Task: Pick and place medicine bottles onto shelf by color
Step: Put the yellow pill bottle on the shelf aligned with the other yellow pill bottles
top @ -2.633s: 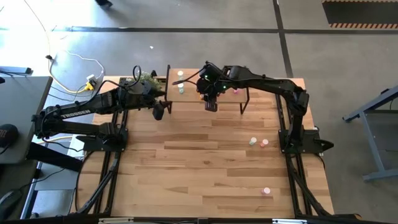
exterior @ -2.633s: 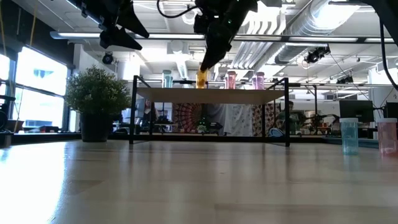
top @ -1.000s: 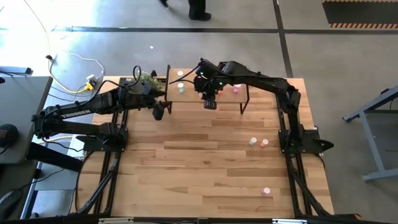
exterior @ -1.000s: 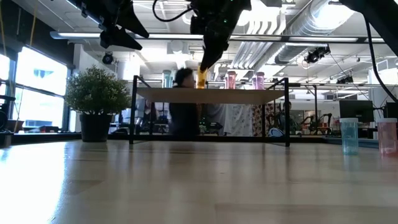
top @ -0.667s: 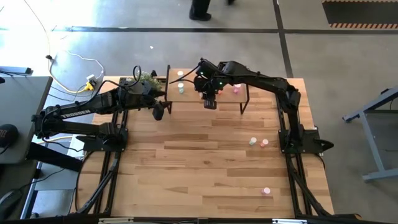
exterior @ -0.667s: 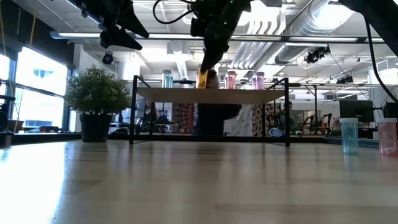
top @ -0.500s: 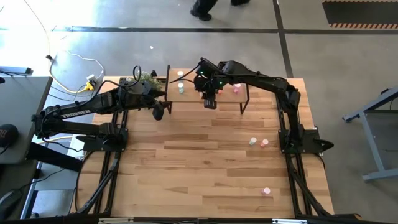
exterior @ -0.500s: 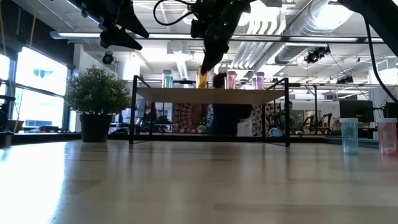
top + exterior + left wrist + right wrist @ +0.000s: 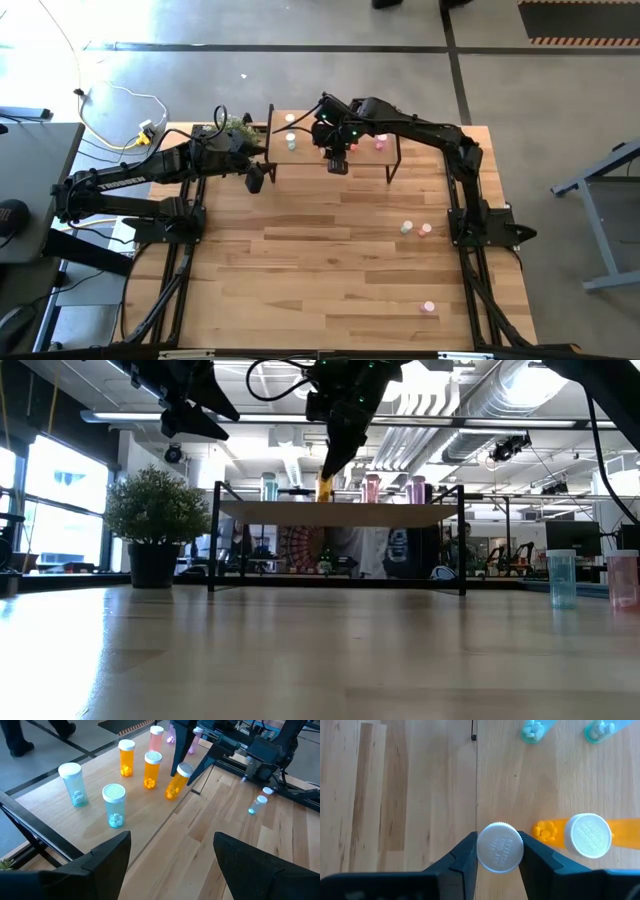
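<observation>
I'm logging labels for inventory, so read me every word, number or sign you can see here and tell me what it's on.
Nothing here reads clearly.
Raised lettering on the white cap of the neighbouring orange bottle: too blurred to read.
Fainter marks on the cap of the held orange bottle in the right gripper: unreadable.
Pale lettering along the left arm: too small to read.

Three orange bottles [image 9: 126, 757], one shelf [image 9: 90, 820]
</observation>
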